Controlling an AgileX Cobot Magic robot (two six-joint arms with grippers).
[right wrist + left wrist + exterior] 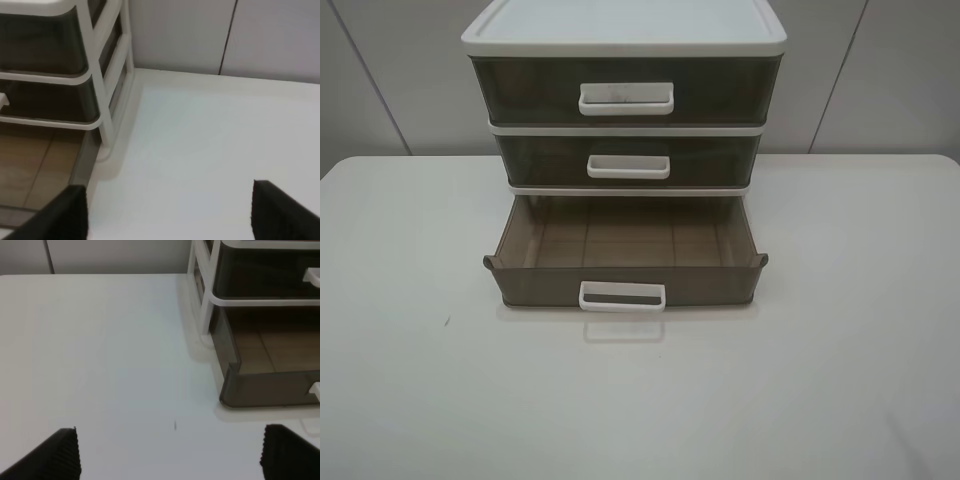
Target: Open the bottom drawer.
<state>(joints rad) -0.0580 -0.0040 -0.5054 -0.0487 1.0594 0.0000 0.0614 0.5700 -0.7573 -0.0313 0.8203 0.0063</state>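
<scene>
The bottom drawer (625,283) of the white-framed unit (623,30) is pulled out toward the table's front, its inside bare, its white loop handle (623,297) facing front. The middle drawer (628,160) and top drawer (625,90) are shut. In the left wrist view the pulled-out drawer (265,387) shows, with my left gripper (170,455) open and empty over bare table beside it. In the right wrist view the drawer's corner (35,170) shows, with my right gripper (167,212) open and empty. Neither gripper shows in the exterior high view.
The unit stands at the back middle of a white table (820,380). A grey panelled wall (880,80) rises behind it. A small dark speck (447,321) lies on the table at the left.
</scene>
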